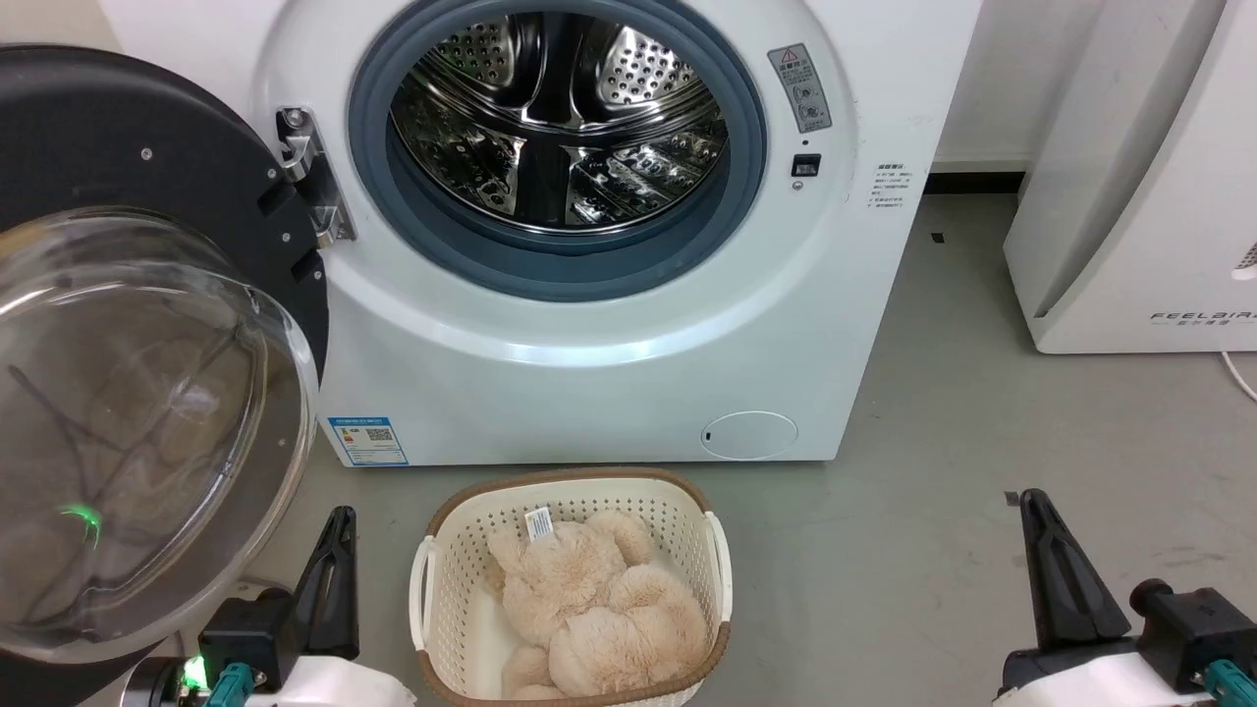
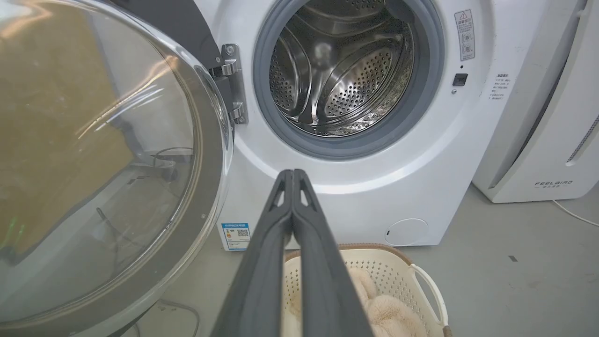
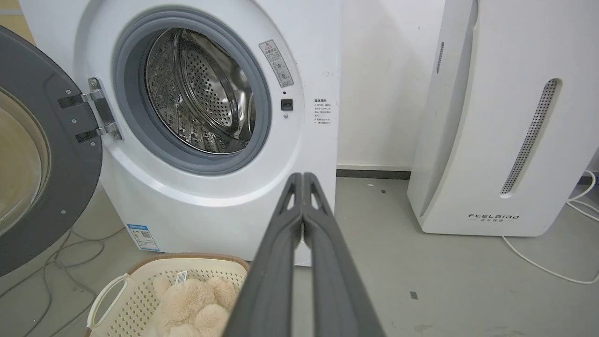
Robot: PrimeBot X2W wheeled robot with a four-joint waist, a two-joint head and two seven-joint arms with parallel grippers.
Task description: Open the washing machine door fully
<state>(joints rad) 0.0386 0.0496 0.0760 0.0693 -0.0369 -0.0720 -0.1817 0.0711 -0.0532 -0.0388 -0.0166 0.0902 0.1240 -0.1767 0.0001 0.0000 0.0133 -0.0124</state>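
The washing machine stands ahead, its steel drum exposed inside the grey gasket. The washing machine door hangs on its metal hinge at the left, swung far out, its clear glass bowl bulging toward me. My left gripper is shut and holds nothing; it sits low, just right of the door's rim and apart from it. My right gripper is shut and empty, low at the right over the floor.
A cream laundry basket holding a beige plush toy sits on the floor before the washer, between my grippers. A white FEELBIRD appliance stands to the right, with a white cable trailing on the grey floor.
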